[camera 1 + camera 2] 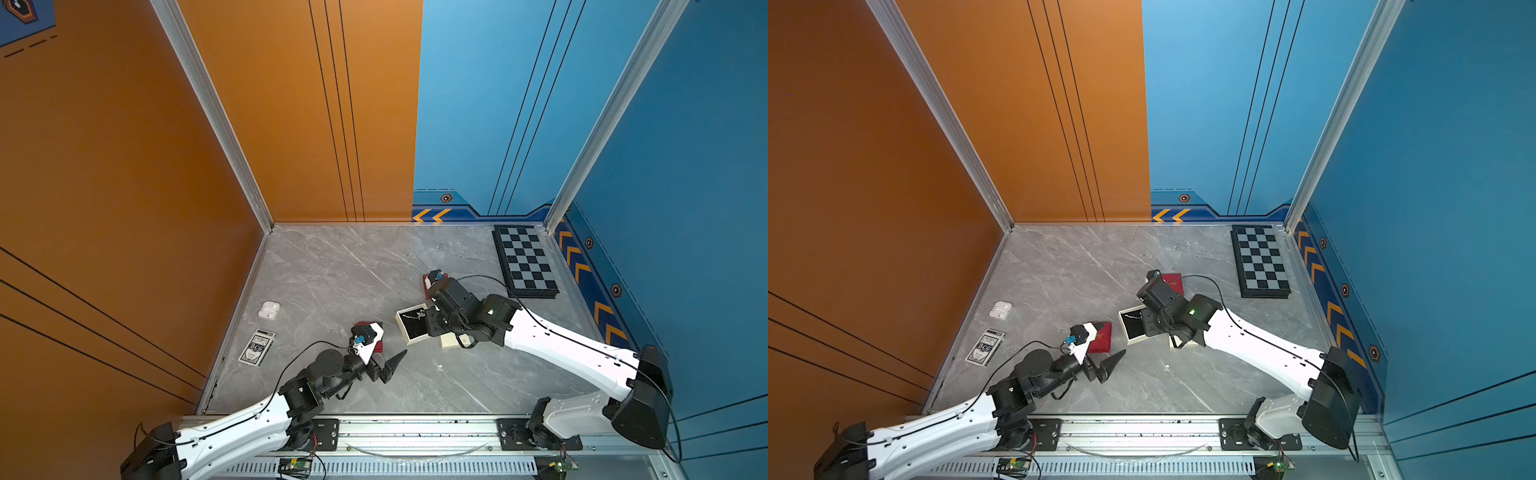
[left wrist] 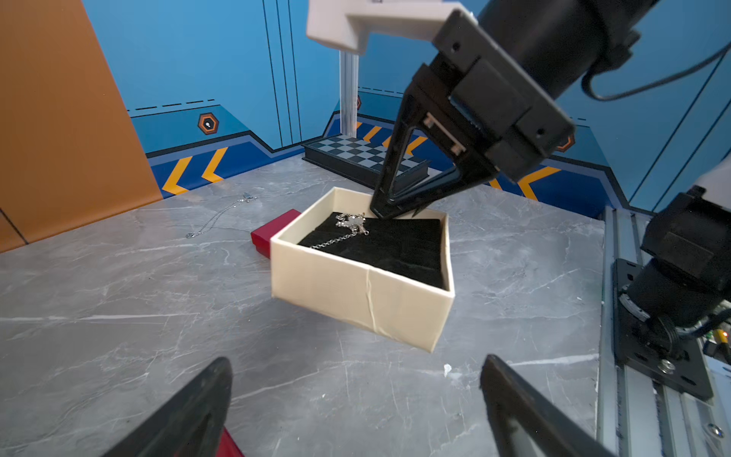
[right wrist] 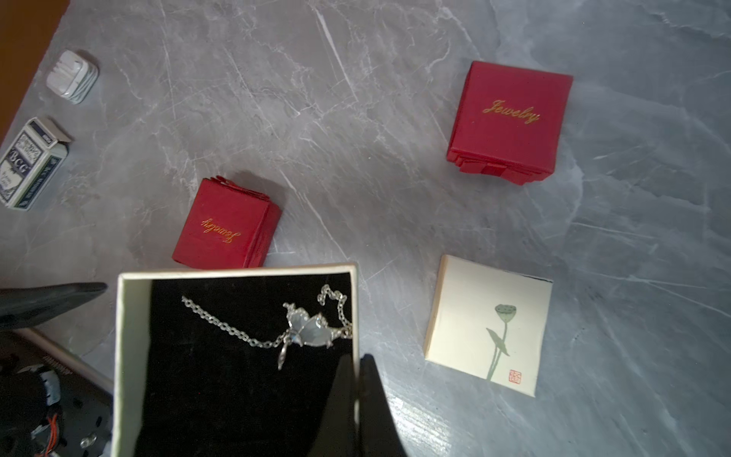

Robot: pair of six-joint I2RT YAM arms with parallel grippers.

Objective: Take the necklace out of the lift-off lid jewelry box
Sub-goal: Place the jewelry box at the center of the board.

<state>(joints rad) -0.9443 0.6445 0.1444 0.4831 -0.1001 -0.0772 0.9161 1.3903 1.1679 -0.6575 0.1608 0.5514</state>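
Left fingers apart, empty, near jewelry box. Right fingers clamped on box wall. Necklace inside box on black pad: light, limp, snag-prone; best pinched at butterfly pendant, probably.

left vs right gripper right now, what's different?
The left gripper has its fingers wide open; the right gripper has them shut. The left holds nothing, short of the cream box; the right pinches that box's wall, beside the necklace inside. Shared: black tapered fingers.
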